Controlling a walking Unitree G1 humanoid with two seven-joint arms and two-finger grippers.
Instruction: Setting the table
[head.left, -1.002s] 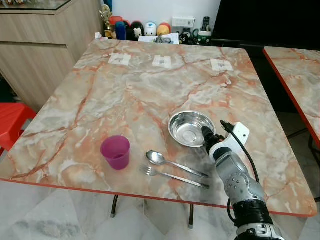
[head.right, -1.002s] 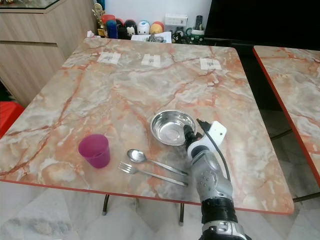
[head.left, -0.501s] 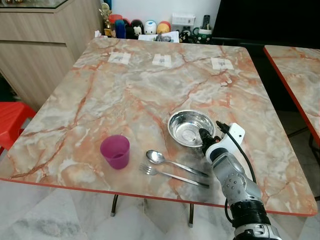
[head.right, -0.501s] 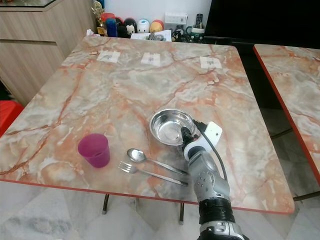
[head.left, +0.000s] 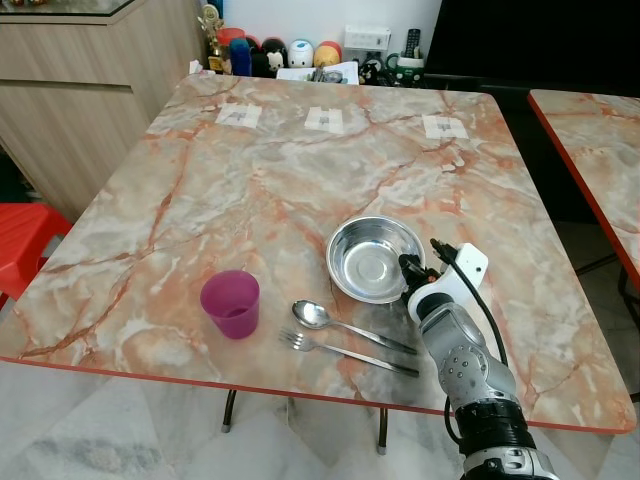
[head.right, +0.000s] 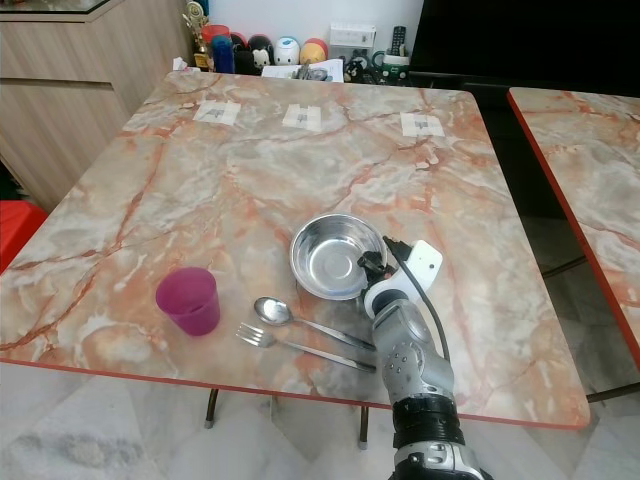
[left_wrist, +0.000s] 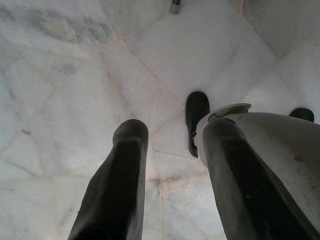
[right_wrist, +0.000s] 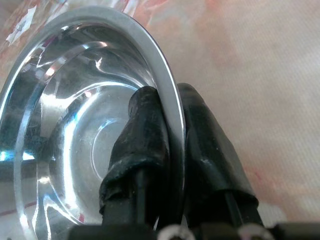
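A steel bowl (head.left: 372, 258) sits on the marble table (head.left: 260, 180), right of centre near the front. My right gripper (head.left: 409, 268) is shut on the bowl's near right rim; in the right wrist view one finger (right_wrist: 137, 135) lies inside the bowl (right_wrist: 75, 125) and the other outside. A purple cup (head.left: 231, 303) stands at the front left. A spoon (head.left: 345, 326) and a fork (head.left: 340, 351) lie side by side between cup and bowl. My left gripper (left_wrist: 170, 165) hangs open over the floor.
Toys and a trophy (head.left: 262, 55) crowd the table's far edge, with white labels (head.left: 324, 121) stuck just in front. A wooden cabinet (head.left: 70, 90) stands left, a red stool (head.left: 25, 245) beside it. A second marble table (head.left: 595, 140) is at the right.
My right gripper has dragged the bowl a little to the left. Cup, spoon and fork have stayed put.
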